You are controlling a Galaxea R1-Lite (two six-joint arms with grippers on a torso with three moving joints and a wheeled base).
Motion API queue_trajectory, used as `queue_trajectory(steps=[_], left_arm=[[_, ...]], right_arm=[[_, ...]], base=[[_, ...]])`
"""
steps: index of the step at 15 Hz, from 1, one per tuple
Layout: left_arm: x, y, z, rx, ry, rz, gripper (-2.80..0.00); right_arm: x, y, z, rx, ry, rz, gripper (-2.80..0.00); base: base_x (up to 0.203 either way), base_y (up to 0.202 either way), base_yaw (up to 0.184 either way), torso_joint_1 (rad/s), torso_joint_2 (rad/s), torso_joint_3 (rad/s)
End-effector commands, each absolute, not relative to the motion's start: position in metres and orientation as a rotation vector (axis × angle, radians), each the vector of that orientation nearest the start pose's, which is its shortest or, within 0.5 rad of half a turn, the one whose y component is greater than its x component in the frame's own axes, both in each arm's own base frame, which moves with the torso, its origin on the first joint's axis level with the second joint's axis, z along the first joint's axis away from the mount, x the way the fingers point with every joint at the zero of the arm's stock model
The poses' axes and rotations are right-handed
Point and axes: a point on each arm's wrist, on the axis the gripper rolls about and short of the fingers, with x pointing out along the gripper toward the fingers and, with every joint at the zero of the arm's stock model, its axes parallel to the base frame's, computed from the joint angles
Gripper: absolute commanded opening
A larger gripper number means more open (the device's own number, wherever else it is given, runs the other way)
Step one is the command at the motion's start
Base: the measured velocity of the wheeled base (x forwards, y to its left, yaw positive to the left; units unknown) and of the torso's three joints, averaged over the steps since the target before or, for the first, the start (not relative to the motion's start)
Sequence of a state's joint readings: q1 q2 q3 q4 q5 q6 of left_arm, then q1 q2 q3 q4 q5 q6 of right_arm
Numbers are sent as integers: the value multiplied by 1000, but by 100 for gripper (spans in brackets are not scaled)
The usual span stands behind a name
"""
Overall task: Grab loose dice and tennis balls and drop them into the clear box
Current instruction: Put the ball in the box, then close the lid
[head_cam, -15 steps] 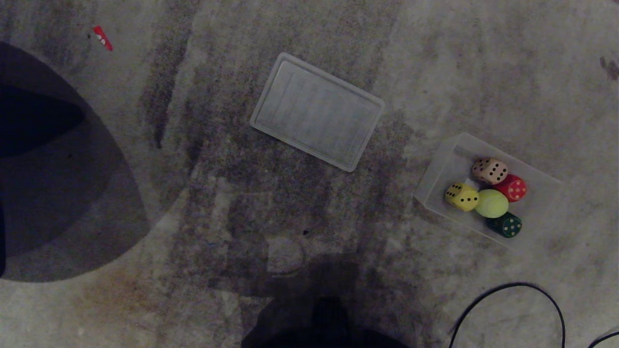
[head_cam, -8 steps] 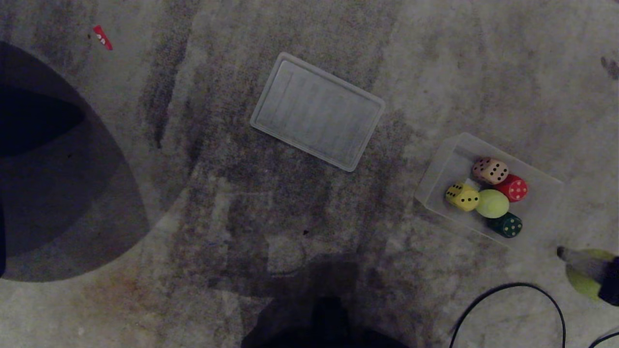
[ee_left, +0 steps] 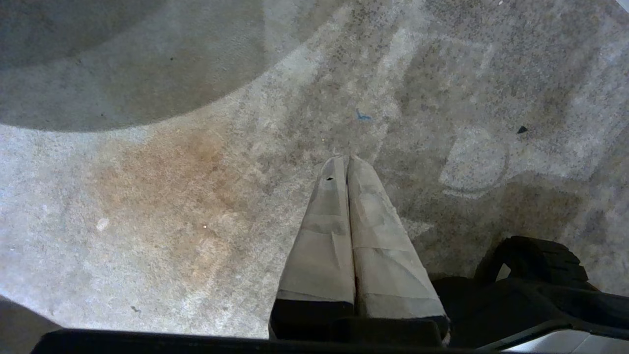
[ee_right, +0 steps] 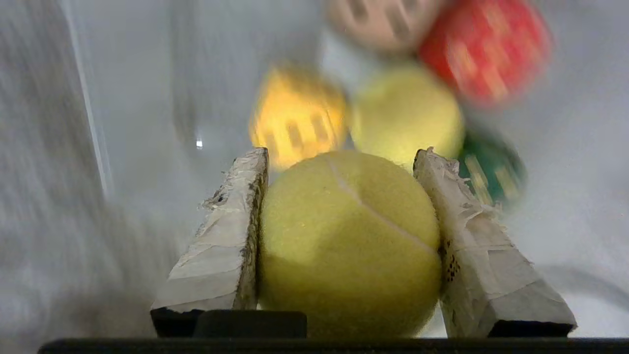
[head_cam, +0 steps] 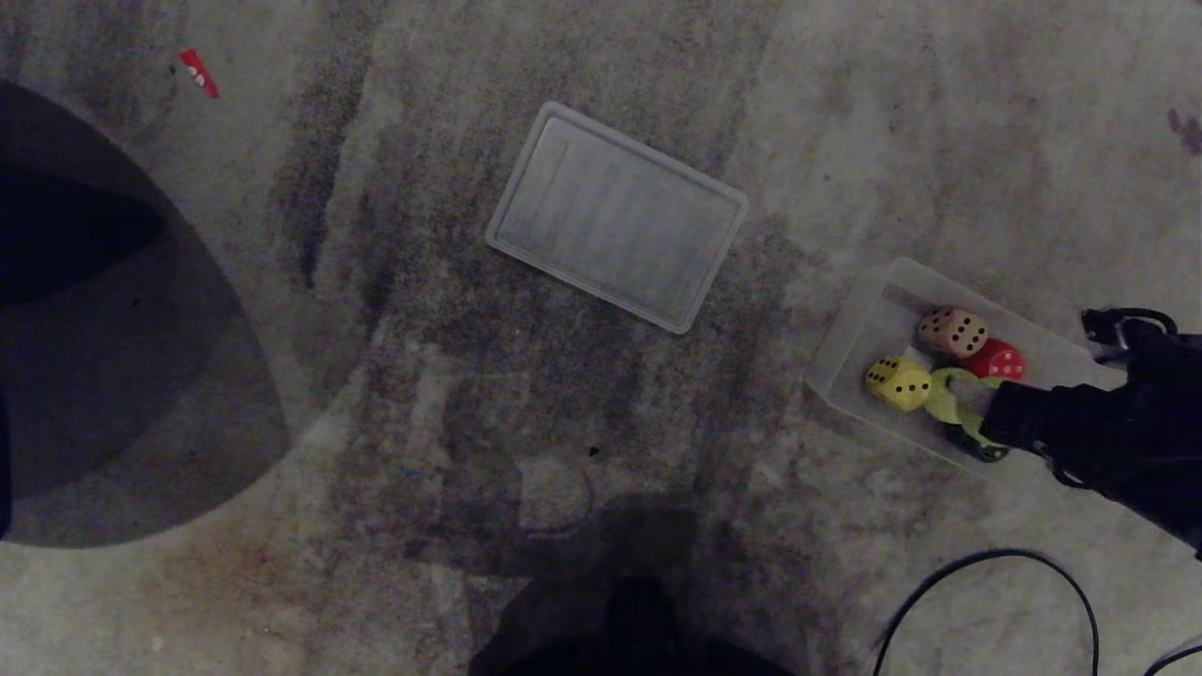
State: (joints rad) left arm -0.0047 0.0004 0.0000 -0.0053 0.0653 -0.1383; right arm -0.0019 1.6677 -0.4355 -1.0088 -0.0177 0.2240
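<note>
The right gripper (ee_right: 344, 162) is clamped on a tennis ball (ee_right: 349, 241) right over the clear box (head_cam: 859, 333), where a second tennis ball (ee_right: 405, 113) already sits among the yellow die (head_cam: 897, 382), tan die (head_cam: 951, 330), red die (head_cam: 997, 361) and dark green die (ee_right: 491, 169), while the left gripper (ee_left: 347, 162) hangs pinched closed over bare carpet (ee_left: 162, 196).

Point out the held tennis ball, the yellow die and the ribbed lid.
held tennis ball (ee_right: 349, 246), right wrist view, its front face.
yellow die (head_cam: 899, 382), head view, its top face.
ribbed lid (head_cam: 615, 216), head view, its flat middle.
</note>
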Motion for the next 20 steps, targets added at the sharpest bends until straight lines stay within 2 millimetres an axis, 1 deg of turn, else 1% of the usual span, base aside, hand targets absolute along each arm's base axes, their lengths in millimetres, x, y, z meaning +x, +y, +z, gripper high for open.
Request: queue_trajectory(steps=[1, 2, 3, 4, 7, 11, 12, 13, 15, 18, 19, 20], left_arm=[[-23, 2, 76, -140, -7, 61, -280], [-23, 2, 76, -140, -8, 61, -280], [-23, 2, 76, -140, -8, 61, -280], [-23, 2, 76, -140, -7, 61, -280], [-23, 2, 76, -140, -9, 61, -280], [-23, 2, 76, -140, -7, 61, -280], [-23, 2, 76, -140, -7, 61, -280], [-23, 2, 76, -140, -9, 61, -280], [-23, 2, 76, -140, -8, 61, -280], [-23, 2, 76, -140, -8, 61, -280], [-23, 2, 76, -140, -8, 61, -280], [-23, 2, 76, -140, -7, 61, -280]], right_arm=[[290, -1, 119, 224, 168, -38, -280], [294, -1, 123, 224, 134, -34, -280], [293, -1, 126, 224, 123, -31, -280], [292, -1, 129, 224, 113, -18, 0], [289, 0, 131, 224, 108, -11, 0], [275, 0, 153, 221, 39, -1, 0], [268, 0, 158, 219, 27, 1, 0], [258, 0, 164, 219, 23, 1, 0], [227, -1, 170, 217, 40, -3, 0], [167, -1, 169, 217, 59, -5, 0], [147, -1, 172, 216, 51, -6, -280], [127, -1, 172, 212, 56, -9, -280]], base=[[0, 0, 0, 0, 0, 0], [0, 0, 0, 0, 0, 0], [0, 0, 0, 0, 0, 0], [0, 0, 0, 0, 0, 0], [0, 0, 0, 0, 0, 0], [0, 0, 0, 0, 0, 0], [0, 0, 0, 0, 0, 0], [0, 0, 0, 0, 0, 0], [0, 0, 0, 0, 0, 0], [0, 0, 0, 0, 0, 0], [0, 0, 0, 0, 0, 0], [0, 0, 0, 0, 0, 0]])
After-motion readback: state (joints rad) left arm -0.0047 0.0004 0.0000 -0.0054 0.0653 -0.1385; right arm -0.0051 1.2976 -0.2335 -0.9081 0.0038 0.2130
